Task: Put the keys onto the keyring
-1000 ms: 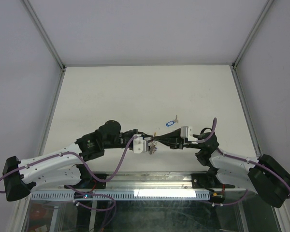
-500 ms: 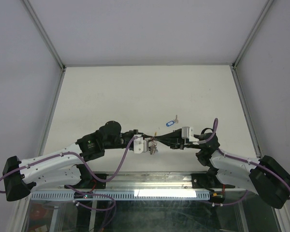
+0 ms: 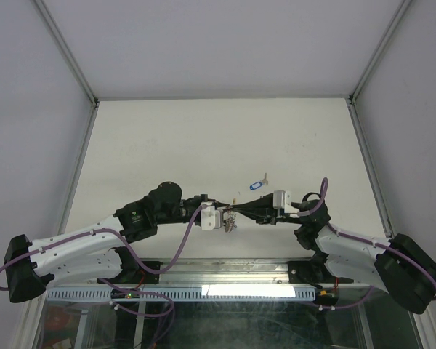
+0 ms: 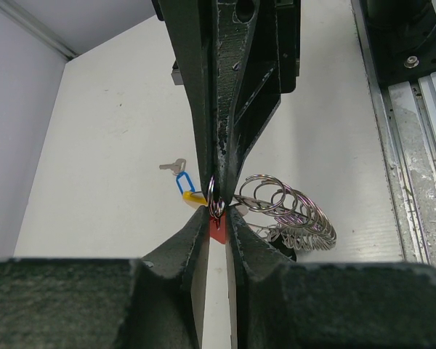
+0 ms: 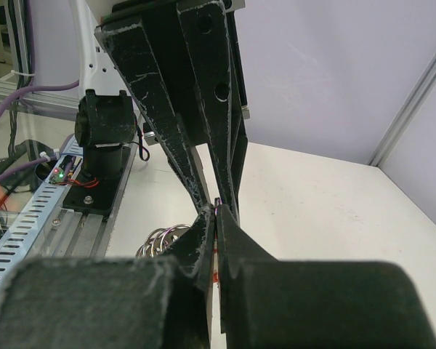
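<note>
Left gripper (image 4: pixel 218 218) has nipped in tighter on the red-tagged key (image 4: pixel 218 233), touching the keyring (image 4: pixel 291 214) our right gripper (image 4: pixel 216 193) clamps; we reckon threading is on. Blue-tagged key (image 3: pixel 258 183) lies beyond the keyring.

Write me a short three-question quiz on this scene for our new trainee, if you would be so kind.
1. True or false: the key with the blue tag lies on the table, held by nothing.
2. The left gripper and right gripper are: A) tip to tip; B) at opposite table corners; C) both lying flat on the table.
3. What colour is the small tag between the left gripper's fingertips?
Key: 1 true; 2 A; 3 red.
</note>
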Available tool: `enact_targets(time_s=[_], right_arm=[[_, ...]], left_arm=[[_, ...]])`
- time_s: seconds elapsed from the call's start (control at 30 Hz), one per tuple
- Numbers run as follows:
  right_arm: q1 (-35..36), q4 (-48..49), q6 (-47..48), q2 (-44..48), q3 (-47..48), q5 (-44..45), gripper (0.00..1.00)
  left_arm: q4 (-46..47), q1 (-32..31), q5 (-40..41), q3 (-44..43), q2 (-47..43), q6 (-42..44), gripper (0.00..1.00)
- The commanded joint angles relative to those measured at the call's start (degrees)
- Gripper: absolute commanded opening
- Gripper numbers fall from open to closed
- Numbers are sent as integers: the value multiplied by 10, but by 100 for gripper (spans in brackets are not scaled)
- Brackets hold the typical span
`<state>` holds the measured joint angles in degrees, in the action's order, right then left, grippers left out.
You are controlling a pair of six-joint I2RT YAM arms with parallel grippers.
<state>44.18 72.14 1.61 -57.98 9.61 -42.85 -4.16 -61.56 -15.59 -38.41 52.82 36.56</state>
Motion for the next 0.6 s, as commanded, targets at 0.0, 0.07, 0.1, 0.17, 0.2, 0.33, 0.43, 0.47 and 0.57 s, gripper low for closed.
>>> enact_targets(time_s=[0.0,0.07,0.1,0.17,0.2,0.33,0.43,0.47,0.57], right_arm=[[3,41,0,0,14,1,0],[3,41,1,-1,14,1,0],[3,41,1,-2,14,1,0],[3,41,1,-4,15,0,0],[3,40,1,-5,15,0,0],[3,40,3,-7,14,0,0],[3,40,4,-7,15,1,0],[3,40,3,-7,15,1,0],[3,40,3,-7,15,0,0]], left_arm=[[33,-5,-16,1,-3,-10,13],[33,-5,-16,0,-3,-9,12],[34,-5,-15,0,-3,-9,12],[33,-5,-17,0,-3,-10,12],[33,-5,-17,-1,-3,-10,12],[34,-5,-23,-1,-1,-13,15],[34,-5,-26,-1,0,-14,15],[33,-5,-27,-1,0,-14,13],[34,-5,-26,-2,0,-14,6]])
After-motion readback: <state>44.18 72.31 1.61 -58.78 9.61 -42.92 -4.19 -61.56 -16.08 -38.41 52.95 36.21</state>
